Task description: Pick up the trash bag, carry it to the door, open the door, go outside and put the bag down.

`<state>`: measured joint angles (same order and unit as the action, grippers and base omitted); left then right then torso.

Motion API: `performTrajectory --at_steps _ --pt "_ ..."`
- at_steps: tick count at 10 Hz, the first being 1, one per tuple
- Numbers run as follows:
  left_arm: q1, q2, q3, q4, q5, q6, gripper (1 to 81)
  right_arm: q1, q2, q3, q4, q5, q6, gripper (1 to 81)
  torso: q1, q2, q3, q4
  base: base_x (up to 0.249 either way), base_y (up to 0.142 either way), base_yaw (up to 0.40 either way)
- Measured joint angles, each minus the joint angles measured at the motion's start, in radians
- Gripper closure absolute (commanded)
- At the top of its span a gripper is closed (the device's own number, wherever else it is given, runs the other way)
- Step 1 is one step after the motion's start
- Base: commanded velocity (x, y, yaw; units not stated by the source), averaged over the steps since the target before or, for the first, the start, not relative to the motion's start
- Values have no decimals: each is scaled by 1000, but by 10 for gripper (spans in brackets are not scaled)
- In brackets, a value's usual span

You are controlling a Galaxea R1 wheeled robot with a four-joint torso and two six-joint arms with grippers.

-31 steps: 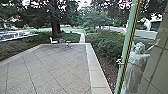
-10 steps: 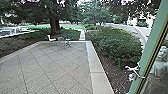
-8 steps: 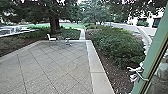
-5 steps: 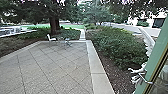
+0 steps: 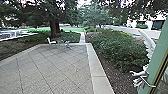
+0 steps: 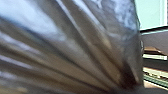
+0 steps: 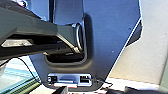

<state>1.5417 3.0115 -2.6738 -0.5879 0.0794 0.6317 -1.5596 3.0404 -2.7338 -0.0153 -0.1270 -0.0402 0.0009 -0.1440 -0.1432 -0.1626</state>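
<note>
Head view shows a patio [image 5: 50,70] with a white chair [image 5: 51,42] near its far edge. A big green bush [image 5: 122,47] grows beside the patio, and nearer on that side is a green door frame [image 5: 161,47] with a shiny handle [image 5: 148,82]. Left wrist view shows the shiny trash bag [image 6: 75,45] up close, all creased. Whether the left gripper or right gripper is open or closed cannot be told.

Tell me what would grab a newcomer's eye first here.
The shiny, creased trash bag, large and close up in the left wrist view. Then, in the head view, the broad paved yard, with a white chair near its far edge and a green door frame slanting in at the right.
</note>
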Motion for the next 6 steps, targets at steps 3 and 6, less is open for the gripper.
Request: performTrajectory --at_steps 3,6 --pt "-11 0 0 0 -1 0 811 14 1 0 0 6 0 10 0 0 0 0 132 0 0" --pt "-11 2 0 0 -1 0 811 14 1 0 0 5 0 10 0 0 0 0 105 0 0"
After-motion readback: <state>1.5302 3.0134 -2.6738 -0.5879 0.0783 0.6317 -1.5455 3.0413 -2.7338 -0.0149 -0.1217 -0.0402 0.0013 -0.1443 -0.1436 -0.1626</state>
